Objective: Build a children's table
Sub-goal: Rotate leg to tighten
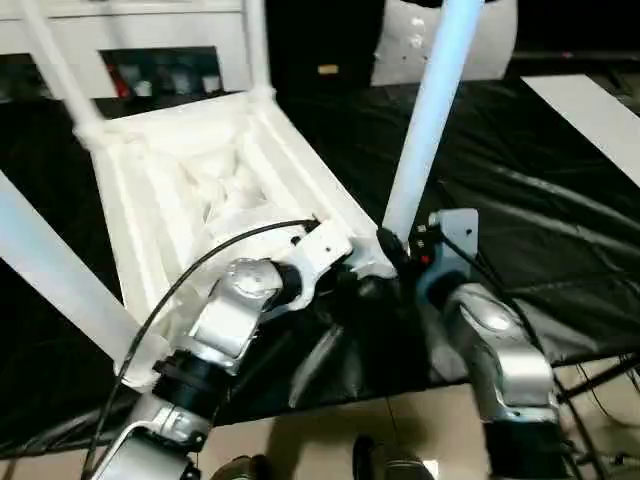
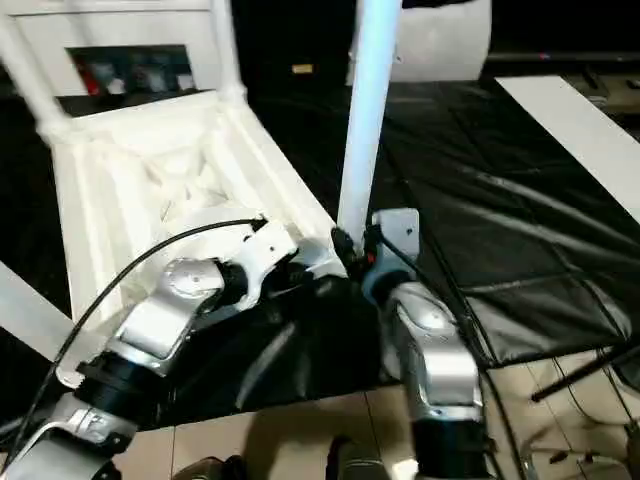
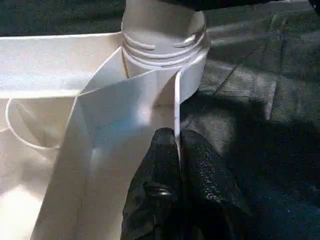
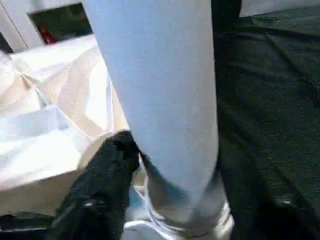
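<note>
The children's table top (image 1: 200, 170) lies upside down and tilted on the black padded surface, ribbed underside showing. Three white legs stand in its corner sockets: two at the far corners (image 1: 255, 50) and one at the near left (image 1: 50, 270). A fourth leg (image 1: 425, 120) stands upright in the near right socket (image 3: 165, 45). My left gripper (image 3: 177, 137) is shut on the thin white rim wall of the table top just beside that socket. My right gripper (image 1: 402, 250) stands open around the foot of the fourth leg, one finger (image 4: 120, 150) close against it.
The black padded work surface (image 1: 520, 180) stretches to the right and ends at a near edge above the tan floor (image 1: 330, 430). A white board (image 1: 600, 110) lies at the back right, and white furniture (image 1: 150, 20) stands behind. Cables hang at the lower right (image 1: 600, 380).
</note>
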Tool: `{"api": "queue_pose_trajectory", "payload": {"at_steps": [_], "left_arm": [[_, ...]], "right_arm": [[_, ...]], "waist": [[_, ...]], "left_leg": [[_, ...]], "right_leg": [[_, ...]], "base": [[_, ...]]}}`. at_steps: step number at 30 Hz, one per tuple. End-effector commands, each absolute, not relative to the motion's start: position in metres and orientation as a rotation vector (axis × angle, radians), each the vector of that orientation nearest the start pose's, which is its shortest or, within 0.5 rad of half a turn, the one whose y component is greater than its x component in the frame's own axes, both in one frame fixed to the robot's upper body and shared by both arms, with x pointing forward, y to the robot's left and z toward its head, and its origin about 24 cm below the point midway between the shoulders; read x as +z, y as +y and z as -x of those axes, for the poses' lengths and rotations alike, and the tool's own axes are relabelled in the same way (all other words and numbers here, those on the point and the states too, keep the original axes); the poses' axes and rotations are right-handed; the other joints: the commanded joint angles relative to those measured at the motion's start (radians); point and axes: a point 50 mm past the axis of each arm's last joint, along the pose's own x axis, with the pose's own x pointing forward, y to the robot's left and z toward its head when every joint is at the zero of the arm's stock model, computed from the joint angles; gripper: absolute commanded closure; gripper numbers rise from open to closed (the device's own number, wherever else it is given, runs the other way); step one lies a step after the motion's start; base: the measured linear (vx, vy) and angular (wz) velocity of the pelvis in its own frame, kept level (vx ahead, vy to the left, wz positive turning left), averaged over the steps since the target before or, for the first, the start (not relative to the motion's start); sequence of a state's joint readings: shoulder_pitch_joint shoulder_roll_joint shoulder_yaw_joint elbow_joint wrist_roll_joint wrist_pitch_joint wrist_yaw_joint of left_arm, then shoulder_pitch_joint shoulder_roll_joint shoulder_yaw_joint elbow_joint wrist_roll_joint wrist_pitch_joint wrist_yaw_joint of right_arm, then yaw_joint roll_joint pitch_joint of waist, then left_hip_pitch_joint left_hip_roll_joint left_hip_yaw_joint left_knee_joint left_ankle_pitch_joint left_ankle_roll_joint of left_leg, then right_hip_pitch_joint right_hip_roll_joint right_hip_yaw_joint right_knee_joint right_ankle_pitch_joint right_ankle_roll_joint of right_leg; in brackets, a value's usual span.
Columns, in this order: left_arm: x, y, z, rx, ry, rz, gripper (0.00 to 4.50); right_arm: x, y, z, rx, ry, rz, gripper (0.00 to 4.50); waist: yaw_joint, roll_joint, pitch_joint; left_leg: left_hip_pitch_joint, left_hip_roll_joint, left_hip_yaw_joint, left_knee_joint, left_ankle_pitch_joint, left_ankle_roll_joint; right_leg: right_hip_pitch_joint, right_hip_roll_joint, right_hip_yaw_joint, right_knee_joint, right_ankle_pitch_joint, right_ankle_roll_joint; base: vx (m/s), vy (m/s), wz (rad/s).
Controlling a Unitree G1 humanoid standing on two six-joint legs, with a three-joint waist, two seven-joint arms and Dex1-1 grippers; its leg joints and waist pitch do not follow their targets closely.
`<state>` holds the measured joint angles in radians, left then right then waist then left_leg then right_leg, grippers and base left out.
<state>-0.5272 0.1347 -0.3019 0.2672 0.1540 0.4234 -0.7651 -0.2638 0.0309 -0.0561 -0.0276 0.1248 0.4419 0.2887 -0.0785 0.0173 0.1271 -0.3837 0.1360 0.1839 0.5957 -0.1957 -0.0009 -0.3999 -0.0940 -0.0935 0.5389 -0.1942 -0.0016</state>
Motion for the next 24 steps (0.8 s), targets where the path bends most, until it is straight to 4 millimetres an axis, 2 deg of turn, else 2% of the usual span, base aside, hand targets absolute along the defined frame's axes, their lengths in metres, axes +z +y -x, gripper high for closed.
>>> {"api": "queue_pose_trajectory", "payload": {"at_steps": [1, 2, 4, 5, 7, 8, 9, 10, 11, 13, 15, 16, 18, 21, 22, 23, 24], "left_arm": [[0.081, 0.034, -0.304, -1.159, 0.234, -0.441, 4.50], [0.079, 0.040, -0.303, -1.174, 0.247, -0.455, 4.50], [0.078, 0.042, -0.302, -1.178, 0.252, -0.460, 4.50], [0.074, 0.052, -0.300, -1.204, 0.275, -0.475, 4.50], [0.073, 0.056, -0.299, -1.220, 0.286, -0.483, 4.50], [0.071, 0.063, -0.299, -1.232, 0.299, -0.492, 4.50], [0.070, 0.064, -0.299, -1.235, 0.300, -0.492, 4.50], [0.070, 0.067, -0.298, -1.255, 0.305, -0.489, 4.50], [0.070, 0.073, -0.295, -1.312, 0.295, -0.493, 4.50], [0.070, 0.078, -0.293, -1.364, 0.294, -0.502, 4.50], [0.070, 0.083, -0.290, -1.416, 0.304, -0.502, 4.50], [0.070, 0.085, -0.289, -1.443, 0.303, -0.504, 4.50], [0.070, 0.090, -0.289, -1.478, 0.311, -0.527, 4.50], [0.071, 0.098, -0.289, -1.530, 0.325, -0.564, 4.50], [0.071, 0.098, -0.289, -1.530, 0.325, -0.564, 4.50], [0.071, 0.099, -0.290, -1.539, 0.326, -0.567, 4.50], [0.072, 0.102, -0.290, -1.556, 0.333, -0.583, 4.50]], "right_arm": [[0.081, -0.087, -0.289, 0.567, 0.136, -0.210, 1.56], [0.079, -0.095, -0.287, 0.589, 0.132, -0.170, 1.45], [0.078, -0.098, -0.286, 0.590, 0.129, -0.154, 1.28], [0.076, -0.112, -0.283, 0.628, 0.135, -0.119, 1.18], [0.076, -0.121, -0.282, 0.653, 0.137, -0.100, 1.04], [0.076, -0.133, -0.281, 0.686, 0.137, -0.073, 0.95], [0.076, -0.134, -0.281, 0.690, 0.136, -0.067, 0.84], [0.077, -0.142, -0.282, 0.711, 0.136, -0.039, 0.74], [0.080, -0.154, -0.283, 0.750, 0.127, 0.027, 0.74], [0.083, -0.162, -0.283, 0.820, 0.114, 0.081, 0.67], [0.088, -0.167, -0.280, 0.924, 0.111, 0.111, 0.67], [0.090, -0.170, -0.279, 0.967, 0.111, 0.122, 0.67], [0.094, -0.172, -0.276, 1.068, 0.111, 0.120, 0.67], [0.100, -0.176, -0.272, 1.213, 0.125, 0.109, 0.67], [0.100, -0.176, -0.272, 1.213, 0.125, 0.109, 0.67], [0.100, -0.177, -0.272, 1.231, 0.127, 0.109, 0.67], [0.102, -0.177, -0.271, 1.297, 0.142, 0.105, 0.67]], "waist": [[0.007, -0.007, -0.055], [0.010, -0.012, -0.057], [0.018, -0.010, -0.062], [0.022, -0.011, -0.064], [0.028, -0.013, -0.071], [0.035, -0.012, -0.073], [0.036, -0.013, -0.073], [0.044, -0.013, -0.076], [0.051, -0.011, -0.077], [0.063, -0.015, -0.079], [0.074, -0.015, -0.085], [0.082, -0.013, -0.087], [0.088, -0.015, -0.087], [0.092, -0.017, -0.083], [0.094, -0.016, -0.081], [0.095, -0.021, -0.080], [0.099, -0.018, -0.080]], "left_leg": [[0.030, 0.093, -0.067, -0.103, -0.531, -0.044], [0.017, 0.095, -0.062, -0.104, -0.459, -0.025], [0.016, 0.098, -0.053, -0.101, -0.366, 0.002], [0.013, 0.097, -0.049, -0.099, -0.328, 0.020], [0.013, 0.098, -0.046, -0.094, -0.286, 0.049], [0.016, 0.099, -0.042, -0.090, -0.265, 0.062], [0.017, 0.098, -0.040, -0.089, -0.263, 0.069], [0.020, 0.096, -0.036, -0.084, -0.250, 0.073], [0.020, 0.096, -0.034, -0.081, -0.229, 0.080], [0.016, 0.095, -0.030, -0.076, -0.196, 0.093], [0.015, 0.095, -0.028, -0.071, -0.147, 0.113], [0.013, 0.097, -0.028, -0.071, -0.107, 0.135], [0.013, 0.096, -0.027, -0.065, -0.085, 0.165], [0.014, 0.098, -0.028, -0.066, -0.120, 0.162], [0.017, 0.101, -0.029, -0.068, -0.145, 0.145], [0.018, 0.102, -0.029, -0.070, -0.162, 0.127], [0.022, 0.100, -0.029, -0.070, -0.183, 0.113]], "right_leg": [[0.016, -0.093, 0.066, -0.076, -0.477, -0.136], [0.026, -0.094, 0.069, -0.066, -0.412, -0.160], [0.029, -0.093, 0.074, -0.057, -0.318, -0.189], [0.035, -0.092, 0.072, -0.053, -0.291, -0.203], [0.041, -0.091, 0.071, -0.048, -0.266, -0.215], [0.038, -0.089, 0.071, -0.048, -0.258, -0.223], [0.036, -0.087, 0.071, -0.049, -0.263, -0.226], [0.033, -0.088, 0.071, -0.048, -0.261, -0.235], [0.033, -0.086, 0.071, -0.045, -0.249, -0.245], [0.034, -0.085, 0.074, -0.039, -0.233, -0.250], [0.040, -0.082, 0.071, -0.027, -0.173, -0.268], [0.043, -0.080, 0.070, -0.019, -0.120, -0.281], [0.043, -0.078, 0.068, -0.011, -0.077, -0.301], [0.043, -0.080, 0.067, -0.018, -0.153, -0.292], [0.040, -0.079, 0.067, -0.024, -0.202, -0.282], [0.038, -0.077, 0.067, -0.026, -0.238, -0.272], [0.036, -0.077, 0.066, -0.029, -0.271, -0.266]], "base": [[0.000, 0.000, 0.00], [0.000, 0.000, 0.00], [0.000, 0.000, 0.00], [0.000, 0.000, 0.00], [0.000, 0.000, 0.00], [0.000, 0.000, 0.00], [0.000, 0.000, 0.00], [0.041, -0.052, 0.07], [0.040, -0.056, 0.07], [0.038, -0.054, 0.06], [0.000, 0.000, 0.00], [0.000, 0.000, 0.00], [0.000, 0.000, 0.00], [0.000, 0.000, 0.00], [0.000, 0.000, 0.00], [0.000, 0.000, 0.00], [0.000, 0.000, 0.00]]}}
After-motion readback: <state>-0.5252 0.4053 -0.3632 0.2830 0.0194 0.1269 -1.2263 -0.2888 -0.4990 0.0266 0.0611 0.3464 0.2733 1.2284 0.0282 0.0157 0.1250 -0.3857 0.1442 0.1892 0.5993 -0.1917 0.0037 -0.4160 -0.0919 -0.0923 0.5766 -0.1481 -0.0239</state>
